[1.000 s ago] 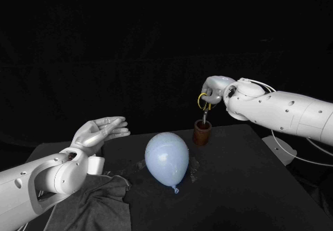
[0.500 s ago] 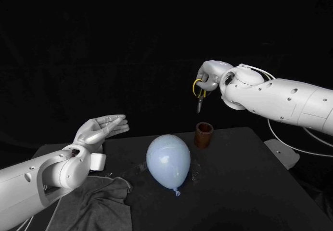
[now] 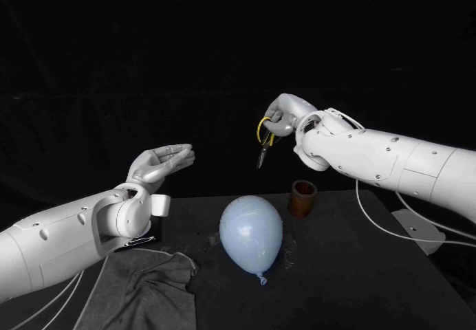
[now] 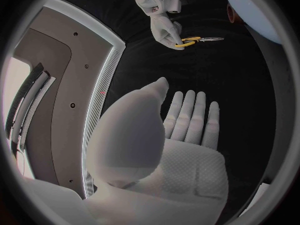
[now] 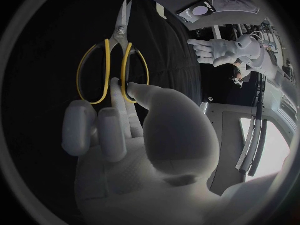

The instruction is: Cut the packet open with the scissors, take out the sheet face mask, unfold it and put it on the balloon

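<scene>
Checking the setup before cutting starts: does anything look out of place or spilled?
Nothing spilled or damaged. Only the grey cloth looks untidy, bunched at the table's near left corner. The balloon lies flat, the brown cup stands upright, and the right hand holds the scissors aloft.

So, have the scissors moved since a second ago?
Yes. The scissors in the right hand have risen from the brown cup rim and hang above it, toward the robot's left.

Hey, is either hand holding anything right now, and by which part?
The right hand holds the scissors by their yellow handle loops, blades pointing down. The left hand is open and holds nothing.
</scene>
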Available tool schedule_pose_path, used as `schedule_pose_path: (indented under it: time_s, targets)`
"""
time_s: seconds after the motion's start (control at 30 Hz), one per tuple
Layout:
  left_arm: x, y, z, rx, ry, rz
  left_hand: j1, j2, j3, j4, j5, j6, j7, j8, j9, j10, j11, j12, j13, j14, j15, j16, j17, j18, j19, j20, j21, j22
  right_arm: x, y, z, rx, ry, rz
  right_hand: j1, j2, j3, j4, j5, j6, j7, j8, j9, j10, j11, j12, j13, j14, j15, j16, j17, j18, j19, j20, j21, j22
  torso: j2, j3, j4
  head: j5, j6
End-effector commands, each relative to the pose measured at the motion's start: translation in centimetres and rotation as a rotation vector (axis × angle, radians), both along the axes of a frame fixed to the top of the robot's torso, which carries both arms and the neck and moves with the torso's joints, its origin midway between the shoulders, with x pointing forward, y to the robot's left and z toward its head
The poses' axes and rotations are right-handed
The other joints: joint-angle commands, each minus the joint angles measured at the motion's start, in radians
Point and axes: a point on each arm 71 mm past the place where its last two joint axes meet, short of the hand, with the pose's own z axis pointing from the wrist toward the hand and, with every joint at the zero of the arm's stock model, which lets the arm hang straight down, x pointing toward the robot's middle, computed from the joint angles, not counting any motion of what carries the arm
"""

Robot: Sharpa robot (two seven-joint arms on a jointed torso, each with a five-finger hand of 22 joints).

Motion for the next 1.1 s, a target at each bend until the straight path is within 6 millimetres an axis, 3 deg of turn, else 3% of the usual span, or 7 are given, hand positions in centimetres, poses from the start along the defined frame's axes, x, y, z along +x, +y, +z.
schedule_pose_path:
  time_s: [0.03, 0.13, 0.27, 0.43, 0.7, 0.9, 1.1]
  targets:
    - [0.7, -0.2, 0.3, 0.009, -0.016, 0.007, 0.003, -0.009, -0.007, -0.005, 0.001, -0.006, 0.008, -0.006, -0.001, -0.01, 0.0, -0.004, -0.001, -0.016, 0.0, -0.008, -0.006, -0.013, -0.014, 0.0, -0.006, -0.001, 0.0, 1.0, -0.5, 0.1, -0.027, 0.019, -0.003, 0.009, 0.002, -0.012, 0.013, -0.01, 0.0, 0.007, 0.004, 0.04, -0.032, 0.002, 0.001, 0.037, -0.009, 0.004, -0.002, -0.01, -0.005, -0.003, -0.005, -0.002, 0.0, -0.0007, 0.0003, 0.018, -0.005]
    - [1.4, -0.5, 0.2, 0.061, -0.021, 0.022, -0.011, -0.013, -0.08, 0.003, 0.001, -0.133, 0.043, -0.057, -0.029, -0.089, 0.029, 0.002, 0.0, -0.092, 0.022, -0.036, -0.034, -0.024, -0.063, 0.0, -0.017, -0.004, 0.0, 2.3, -1.5, 0.122, -0.011, 0.029, -0.007, 0.011, 0.005, -0.019, 0.023, -0.012, 0.001, 0.009, 0.008, 0.039, -0.031, 0.001, 0.001, 0.037, -0.009, 0.003, -0.004, -0.01, -0.006, -0.003, -0.006, -0.004, 0.0, -0.0013, 0.0008, 0.035, -0.008]
    - [2.2, -0.7, 0.1, 0.111, -0.026, 0.039, 0.017, 0.009, -0.18, 0.018, 0.0, -0.167, 0.034, -0.068, -0.035, -0.118, 0.023, -0.002, 0.0, -0.166, 0.025, -0.048, -0.062, -0.044, -0.147, 0.0, -0.036, -0.011, -0.2, 3.7, -2.8, 0.15, 0.014, 0.043, -0.009, 0.011, 0.006, -0.02, 0.025, -0.013, 0.001, 0.009, 0.008, 0.039, -0.031, 0.001, 0.001, 0.037, -0.009, 0.003, -0.006, -0.009, -0.007, -0.003, -0.007, -0.004, 0.001, -0.0014, 0.0, 0.048, -0.006]
    - [2.8, -1.3, 0.1, 0.184, -0.038, 0.014, 0.079, 0.02, -0.326, 0.074, 0.001, -0.259, 0.018, -0.097, -0.053, -0.279, 0.009, -0.01, -0.008, -0.282, 0.02, -0.055, -0.099, -0.058, -0.239, 0.0, -0.05, -0.018, -0.6, 5.5, -4.7, 0.226, 0.077, 0.048, -0.015, 0.012, 0.006, -0.022, 0.03, -0.015, 0.002, 0.01, 0.011, 0.039, -0.03, 0.002, 0.001, 0.036, -0.008, 0.003, -0.006, -0.009, -0.007, -0.002, -0.007, -0.005, 0.001, 0.0, -0.0006, 0.071, -0.011]
    - [2.8, -2.6, -0.2, 0.262, -0.047, -0.058, 0.085, 0.003, -0.409, 0.079, 0.002, -0.296, 0.016, -0.107, -0.059, -0.399, 0.0, -0.018, -0.015, -0.349, 0.016, -0.057, -0.12, -0.052, -0.275, -0.001, -0.053, -0.02, -1.1, 7.4, -6.6, 0.307, 0.142, 0.038, -0.024, 0.013, 0.005, -0.024, 0.036, -0.017, 0.002, 0.012, 0.015, 0.039, -0.03, 0.002, 0.001, 0.035, -0.008, 0.001, -0.011, -0.008, -0.01, -0.002, -0.01, -0.008, 0.0, -0.0003, -0.0021, 0.086, -0.01]
    - [2.7, -3.5, -0.5, 0.295, -0.039, -0.107, 0.082, -0.002, -0.437, 0.08, 0.002, -0.3, 0.026, -0.107, -0.058, -0.405, 0.004, -0.017, -0.014, -0.35, 0.019, -0.056, -0.121, -0.048, -0.274, -0.001, -0.051, -0.019, -1.5, 8.5, -7.1, 0.335, 0.149, 0.038, -0.031, 0.012, 0.004, -0.025, 0.04, -0.019, 0.002, 0.013, 0.017, 0.039, -0.03, 0.002, 0.001, 0.036, -0.008, 0.002, -0.011, -0.008, -0.01, -0.002, -0.01, -0.007, 0.001, -0.0018, -0.0006, 0.092, -0.011]
    - [2.6, -3.9, -0.8, 0.303, -0.009, -0.131, 0.079, 0.003, -0.459, 0.08, 0.002, -0.289, 0.047, -0.101, -0.054, -0.378, 0.027, -0.013, -0.012, -0.294, 0.035, -0.043, -0.11, -0.029, -0.238, -0.001, -0.041, -0.015, -1.8, 9.2, -7.4, 0.362, 0.16, 0.038, -0.044, 0.015, 0.006, -0.034, 0.071, -0.023, 0.001, 0.017, 0.026, 0.039, -0.03, 0.002, 0.002, 0.035, -0.008, 0.002, -0.013, -0.008, -0.009, -0.002, -0.01, -0.006, 0.001, -0.0016, -0.0026, 0.099, -0.012]
